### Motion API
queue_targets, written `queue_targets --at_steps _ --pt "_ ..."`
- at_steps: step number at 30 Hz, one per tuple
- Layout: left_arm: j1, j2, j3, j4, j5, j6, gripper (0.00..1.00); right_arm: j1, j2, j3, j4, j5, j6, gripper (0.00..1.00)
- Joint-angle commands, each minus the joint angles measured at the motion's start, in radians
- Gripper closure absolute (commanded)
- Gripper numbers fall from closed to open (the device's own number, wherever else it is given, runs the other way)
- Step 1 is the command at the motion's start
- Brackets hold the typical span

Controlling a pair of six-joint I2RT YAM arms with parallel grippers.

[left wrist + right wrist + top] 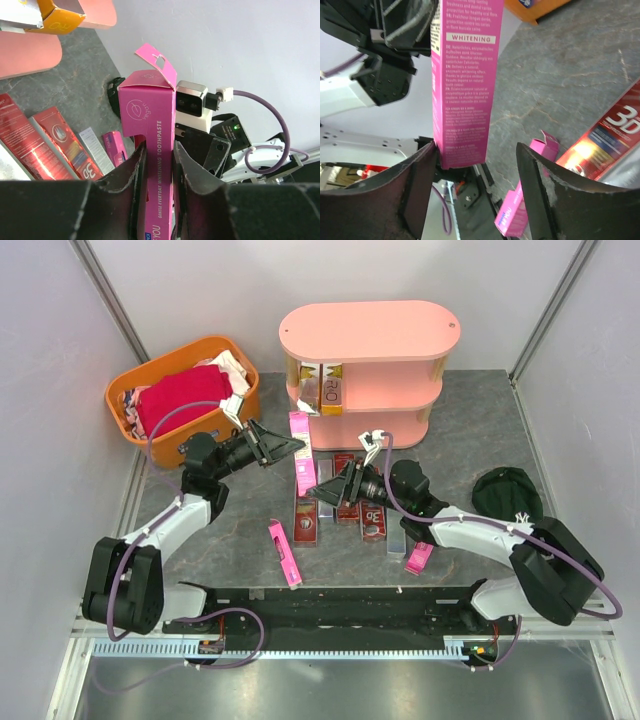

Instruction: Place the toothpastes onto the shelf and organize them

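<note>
My left gripper [296, 447] is shut on a bright pink toothpaste carton [303, 455], held upright above the table in front of the pink shelf [370, 330]. In the left wrist view the carton [150, 125] is clamped between the fingers [127, 180]. My right gripper [322, 489] is open, its jaws on either side of the carton's lower end [465, 100], which rests against one finger [415, 185]. Yellow-gold cartons [325, 388] stand on the middle tier. Dark red cartons [305, 520], two silver ones [396, 538] and two pink ones [285, 552] [419, 557] lie on the table.
An orange basket [125, 390] holding a red cloth [180, 400] stands at the back left. A dark round object [507, 492] lies at the right. Grey walls close in both sides.
</note>
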Motion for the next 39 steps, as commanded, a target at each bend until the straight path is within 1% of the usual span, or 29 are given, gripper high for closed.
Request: queue_targets --at_steps 1,4,5,7,8,10,11,12,14,15,16,17,18,19,20,21,22,23,24,25,26,28,29,31,33,39 --pt "0.002 0.004 -0.014 0.124 0.035 -0.084 0.82 0.001 0.022 0.008 0.159 0.004 0.077 0.3" --pt "0.002 0.004 -0.018 0.131 0.034 -0.089 0.82 0.001 0.04 0.014 0.215 -0.019 0.104 0.39" --pt "0.002 0.005 -0.018 0.134 0.034 -0.09 0.82 0.001 0.042 0.016 0.22 -0.021 0.108 0.46" --pt "0.002 0.007 -0.018 0.134 0.034 -0.09 0.82 0.001 0.049 0.02 0.223 -0.035 0.114 0.54" --pt "0.002 0.007 -0.018 0.134 0.032 -0.089 0.82 0.001 0.048 0.019 0.225 -0.038 0.114 0.63" --pt "0.002 0.009 -0.018 0.135 0.028 -0.089 0.82 0.001 0.045 0.017 0.22 -0.045 0.116 0.7" --pt "0.002 0.009 -0.021 0.135 0.026 -0.087 0.81 0.003 0.042 0.019 0.214 -0.047 0.114 0.76" --pt "0.004 0.009 -0.021 0.135 0.024 -0.087 0.8 0.001 0.031 0.02 0.205 -0.047 0.111 0.79" --pt "0.004 0.009 -0.021 0.134 0.02 -0.08 0.74 0.001 0.02 0.025 0.153 -0.032 0.094 0.82" --pt "0.005 0.01 -0.021 0.128 0.018 -0.075 0.68 0.003 0.006 0.031 0.133 -0.021 0.087 0.83" --pt "0.004 0.012 -0.018 0.097 0.015 -0.069 0.52 0.001 0.002 0.034 0.098 -0.007 0.082 0.83" --pt "0.004 0.012 -0.011 0.072 0.015 -0.051 0.44 0.001 -0.003 0.037 0.087 -0.001 0.082 0.85" --pt "0.005 0.012 -0.006 0.048 0.012 -0.038 0.33 0.001 -0.009 0.045 0.079 0.001 0.079 0.85" --pt "0.007 0.009 0.005 -0.021 0.008 -0.024 0.3 0.001 -0.011 0.05 0.044 0.013 0.073 0.86" --pt "0.007 0.004 0.011 -0.056 -0.003 0.011 0.26 0.0 -0.015 0.056 0.026 0.019 0.065 0.87" --pt "0.008 0.001 0.019 -0.095 -0.011 0.034 0.14 0.0 -0.018 0.063 0.013 0.024 0.061 0.87" --pt "0.01 -0.019 0.035 -0.218 -0.05 0.061 0.11 -0.002 -0.023 0.066 -0.019 0.033 0.056 0.88" --pt "0.01 -0.036 0.045 -0.289 -0.087 0.127 0.11 -0.003 -0.029 0.079 -0.043 0.051 0.042 0.88" --pt "0.01 -0.053 0.054 -0.361 -0.124 0.163 0.1 -0.005 -0.032 0.08 -0.057 0.056 0.038 0.89" --pt "0.01 -0.089 0.066 -0.41 -0.191 0.196 0.09 -0.011 -0.035 0.083 -0.077 0.062 0.035 0.89" --pt "0.01 -0.108 0.072 -0.505 -0.225 0.251 0.09 -0.017 -0.04 0.086 -0.091 0.071 0.038 0.89" --pt "0.01 -0.14 0.092 -0.585 -0.317 0.322 0.08 -0.037 -0.046 0.088 -0.097 0.065 0.039 0.89" --pt "0.01 -0.166 0.098 -0.66 -0.345 0.342 0.08 -0.046 -0.05 0.094 -0.1 0.053 0.039 0.89" --pt "0.01 -0.185 0.115 -0.71 -0.4 0.385 0.07 -0.074 -0.055 0.102 -0.114 0.039 0.038 0.9" --pt "0.01 -0.198 0.121 -0.747 -0.416 0.402 0.07 -0.113 -0.058 0.114 -0.117 0.012 0.047 0.9" --pt "0.01 -0.179 0.117 -0.753 -0.408 0.402 0.07 -0.218 -0.044 0.166 -0.122 -0.059 0.071 0.9"
